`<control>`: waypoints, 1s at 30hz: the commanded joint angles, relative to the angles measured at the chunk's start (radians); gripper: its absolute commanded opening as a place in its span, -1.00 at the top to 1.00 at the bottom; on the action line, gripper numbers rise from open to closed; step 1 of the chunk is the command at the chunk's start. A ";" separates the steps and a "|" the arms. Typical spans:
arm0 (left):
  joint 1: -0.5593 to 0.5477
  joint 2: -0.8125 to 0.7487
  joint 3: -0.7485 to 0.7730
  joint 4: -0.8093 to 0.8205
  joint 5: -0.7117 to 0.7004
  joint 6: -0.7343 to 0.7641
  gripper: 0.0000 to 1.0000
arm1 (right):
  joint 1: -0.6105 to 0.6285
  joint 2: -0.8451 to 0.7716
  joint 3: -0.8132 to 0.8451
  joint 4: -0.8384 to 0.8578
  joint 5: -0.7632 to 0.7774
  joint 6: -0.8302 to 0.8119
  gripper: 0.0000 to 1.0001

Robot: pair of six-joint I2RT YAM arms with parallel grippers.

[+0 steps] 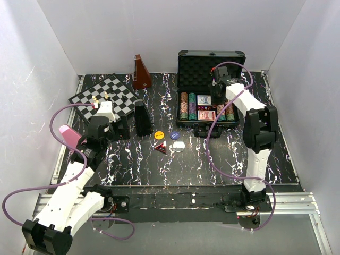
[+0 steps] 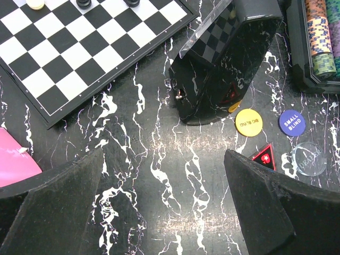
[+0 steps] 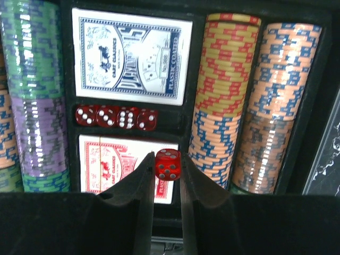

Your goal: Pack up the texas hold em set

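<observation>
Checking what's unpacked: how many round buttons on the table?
3: yellow big blind button, blue small blind button to its right, white dealer button just nearer the arms than the blue. All on the table; more may be hidden.

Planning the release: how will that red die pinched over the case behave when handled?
The red die looks hard and glossy, so it is probably rigid but slippery, gripped only at the tips of the jaws. Small with rounded corners, it may tumble if dropped rather than settle beside the four dice.
</observation>
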 commanded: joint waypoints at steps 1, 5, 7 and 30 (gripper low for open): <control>0.000 0.004 0.023 0.001 -0.012 0.007 -0.96 | -0.013 0.040 0.079 -0.004 0.018 -0.040 0.97; 0.000 0.007 0.023 0.003 -0.015 0.007 -0.96 | -0.018 0.076 0.103 0.002 0.017 -0.046 0.97; 0.000 0.006 0.023 0.001 -0.015 0.006 -0.96 | -0.021 0.100 0.123 -0.005 0.011 -0.048 0.97; 0.001 0.006 0.022 0.001 -0.011 0.006 -0.96 | -0.024 0.171 0.163 -0.004 -0.020 -0.069 0.97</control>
